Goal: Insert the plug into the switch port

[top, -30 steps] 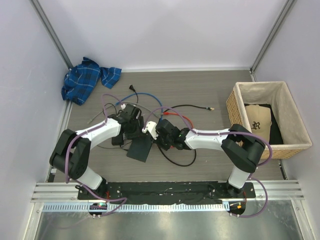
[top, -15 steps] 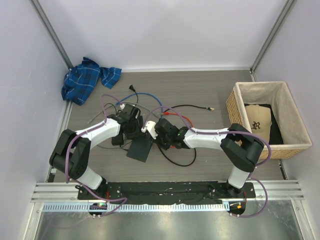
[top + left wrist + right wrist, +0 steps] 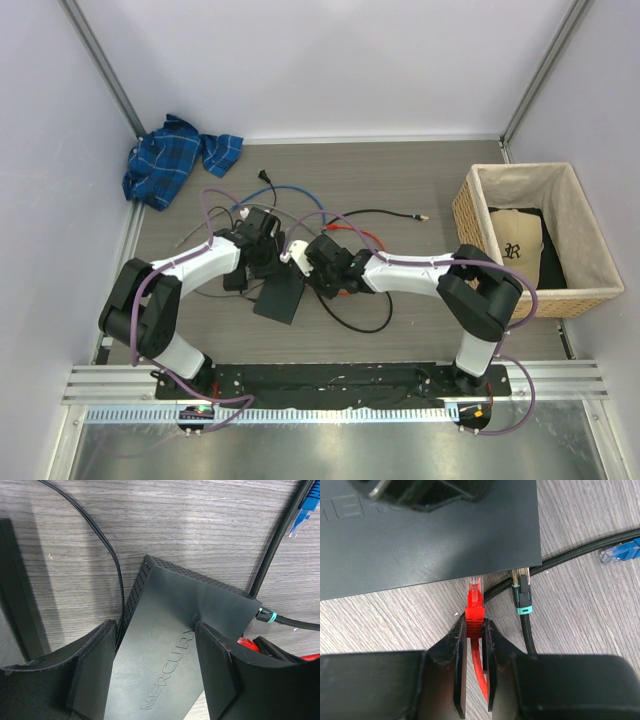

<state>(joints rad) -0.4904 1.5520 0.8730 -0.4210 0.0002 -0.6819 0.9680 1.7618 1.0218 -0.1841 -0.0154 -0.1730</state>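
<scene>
The switch (image 3: 280, 295) is a flat dark grey box lying between the two arms. My left gripper (image 3: 270, 265) is shut on it. In the left wrist view one finger is at the left side of the switch (image 3: 170, 625) and the other rests on its top. My right gripper (image 3: 474, 622) is shut on the red plug (image 3: 474, 607) by its ribbed boot. The plug's clear tip meets the near edge of the switch (image 3: 420, 535). The switch port is hidden under that edge. From above, the right gripper (image 3: 308, 270) sits at the switch's right side.
A black braided cable with a teal-ringed plug (image 3: 521, 602) lies right beside the red plug. A blue cable plug (image 3: 620, 552) lies farther right. A black adapter brick (image 3: 235, 282) sits left of the switch. A wicker basket (image 3: 470, 215) stands at right and a blue cloth (image 3: 170, 160) at back left.
My right gripper has not moved and still holds the red plug at the switch's edge. The left gripper holds still.
</scene>
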